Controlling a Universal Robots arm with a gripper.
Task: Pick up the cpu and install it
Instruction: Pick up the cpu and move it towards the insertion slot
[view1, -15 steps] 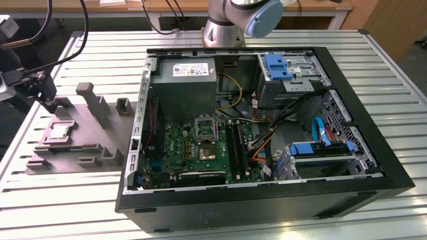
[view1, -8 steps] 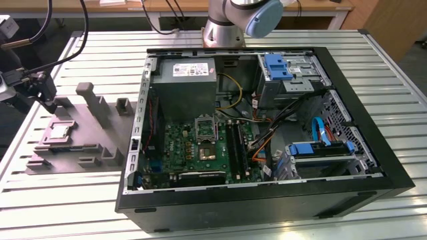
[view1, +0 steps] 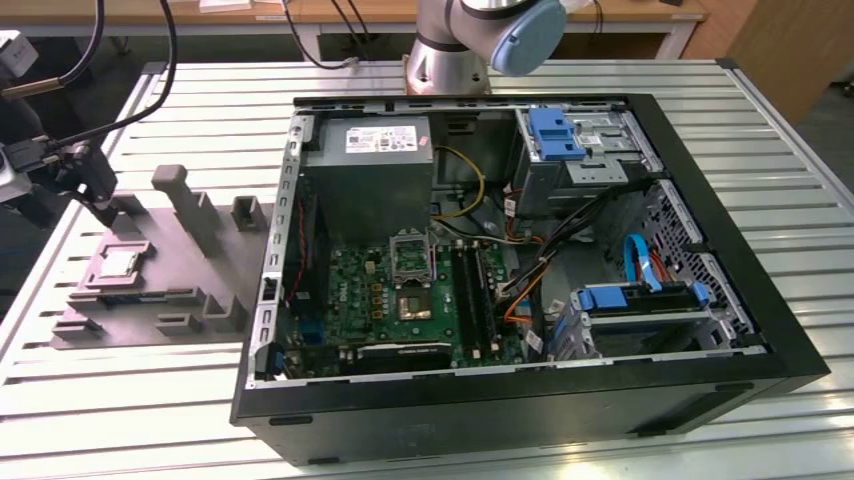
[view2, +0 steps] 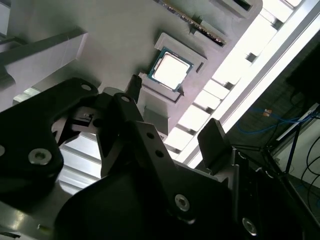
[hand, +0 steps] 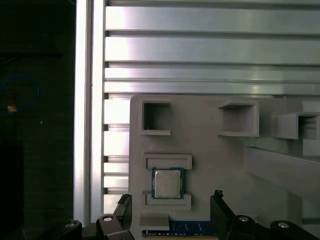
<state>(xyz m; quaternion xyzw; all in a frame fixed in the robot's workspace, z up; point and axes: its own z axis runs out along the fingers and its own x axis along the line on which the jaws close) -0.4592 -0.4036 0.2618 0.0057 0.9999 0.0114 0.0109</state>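
In the first wrist view the gripper (hand: 171, 202) is released: its two dark fingers (hand: 218, 202) stand spread apart, wider than the chip, with nothing clamped between them. Just past the fingertips lies the cpu (hand: 167, 183), its pale silver top facing up, seated flat in a shallow square recess of the grey moulded fixture (hand: 200, 145). The fingers are clear of it and the chip has not yet been lifted. A blue-edged memory module (hand: 192, 229) lies in a slot of the same fixture beside the cpu's recess, close under the gripper. Around the recess the fixture carries open pockets and upright blocks, and it rests on the slatted aluminium table (hand: 200, 50). In the exterior view the fixture sits at the exterior view's left, with the gripper hanging over its far left edge. Right beside it, from the exterior view's centre to its right, the open computer case (view1: 694, 200) lies on its side. Inside it the motherboard (view1: 387, 300) shows with its dark socket frame (view1: 411, 255), and the grey power-supply box (view1: 371, 160) sits farther back.
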